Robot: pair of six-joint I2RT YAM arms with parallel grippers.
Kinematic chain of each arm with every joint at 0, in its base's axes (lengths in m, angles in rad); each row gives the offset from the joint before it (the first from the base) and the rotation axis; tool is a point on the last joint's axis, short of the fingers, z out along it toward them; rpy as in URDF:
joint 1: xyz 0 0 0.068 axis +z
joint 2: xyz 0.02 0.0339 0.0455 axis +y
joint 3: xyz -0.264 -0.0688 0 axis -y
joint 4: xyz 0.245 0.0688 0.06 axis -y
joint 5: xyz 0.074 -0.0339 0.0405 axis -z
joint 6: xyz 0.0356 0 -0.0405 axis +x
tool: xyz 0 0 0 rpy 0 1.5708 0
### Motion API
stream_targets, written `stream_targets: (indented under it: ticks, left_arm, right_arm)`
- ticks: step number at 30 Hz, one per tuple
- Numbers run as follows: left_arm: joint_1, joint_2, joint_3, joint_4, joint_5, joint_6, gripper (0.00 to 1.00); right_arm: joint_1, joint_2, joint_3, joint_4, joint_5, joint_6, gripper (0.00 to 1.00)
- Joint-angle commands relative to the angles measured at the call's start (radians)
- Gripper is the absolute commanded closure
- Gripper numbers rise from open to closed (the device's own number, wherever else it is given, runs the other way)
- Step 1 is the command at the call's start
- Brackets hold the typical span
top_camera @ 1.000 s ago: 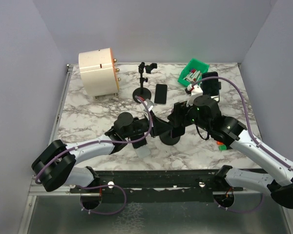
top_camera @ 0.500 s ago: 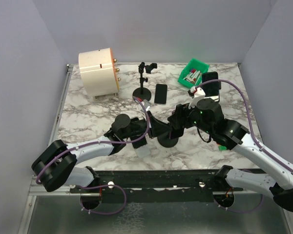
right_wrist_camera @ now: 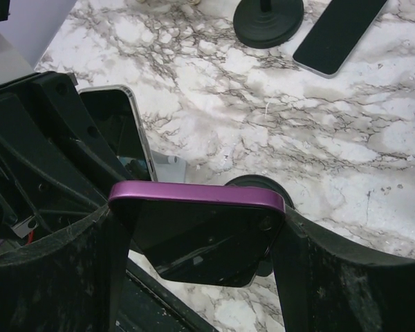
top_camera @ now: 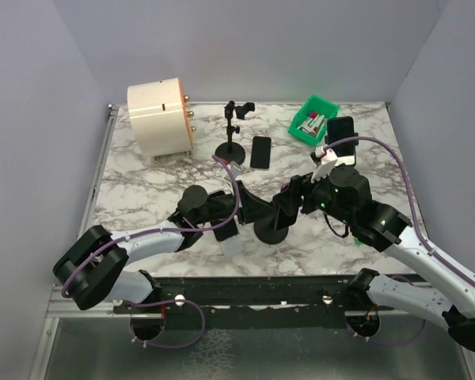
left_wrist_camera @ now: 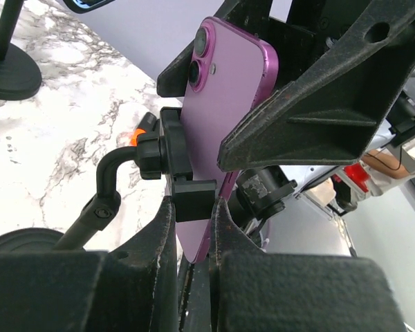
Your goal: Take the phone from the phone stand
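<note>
A purple phone (left_wrist_camera: 225, 117) sits upright in the black clamp (left_wrist_camera: 194, 199) of a phone stand with a bent arm (left_wrist_camera: 107, 187) and a round base (top_camera: 271, 231). My left gripper (left_wrist_camera: 194, 211) is shut on the clamp's lower bracket, with the phone's bottom edge between the fingers. My right gripper (right_wrist_camera: 197, 232) is shut on the phone (right_wrist_camera: 197, 238), one finger on each side edge. In the top view the two grippers, left (top_camera: 249, 207) and right (top_camera: 289, 204), meet just above the base.
A black phone (top_camera: 260, 152) lies flat beside an empty stand (top_camera: 234, 134). A white drum (top_camera: 160, 117) stands back left and a green bin (top_camera: 315, 116) back right. Another phone (top_camera: 340, 131) stands near the bin. A silver-rimmed phone (right_wrist_camera: 117, 131) lies by the left arm.
Both grippers, with the stand and phone between them, have barely moved. The right arm has shifted only slightly. Both grips are unchanged.
</note>
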Motion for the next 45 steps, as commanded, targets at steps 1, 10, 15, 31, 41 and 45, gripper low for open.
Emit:
stream_targets:
  ticks: [1, 10, 15, 31, 41, 45]
  left_arm:
    - [0.027, 0.005, -0.009, 0.077, -0.021, -0.024, 1.00]
    - [0.026, 0.020, 0.003, 0.085, -0.008, -0.021, 1.00]
    - [0.015, 0.027, 0.019, 0.069, 0.005, 0.008, 1.00]
    - [-0.023, 0.002, 0.031, -0.007, 0.010, 0.070, 0.65]
    - [-0.026, -0.091, 0.023, -0.044, -0.030, 0.094, 0.26]
    - [-0.026, -0.186, 0.031, -0.102, -0.070, 0.152, 0.01]
  right_arm:
    - [-0.005, -0.057, -0.001, -0.009, -0.064, -0.030, 0.99]
    - [-0.005, -0.083, -0.017, 0.039, -0.165, -0.036, 1.00]
    - [-0.006, -0.084, -0.012, 0.084, -0.177, -0.006, 0.99]
    - [-0.005, -0.072, 0.195, 0.024, -0.238, -0.007, 0.99]
    - [-0.006, -0.095, 0.282, -0.058, -0.237, -0.050, 0.99]
    - [-0.005, -0.098, 0.342, -0.097, -0.240, -0.073, 0.99]
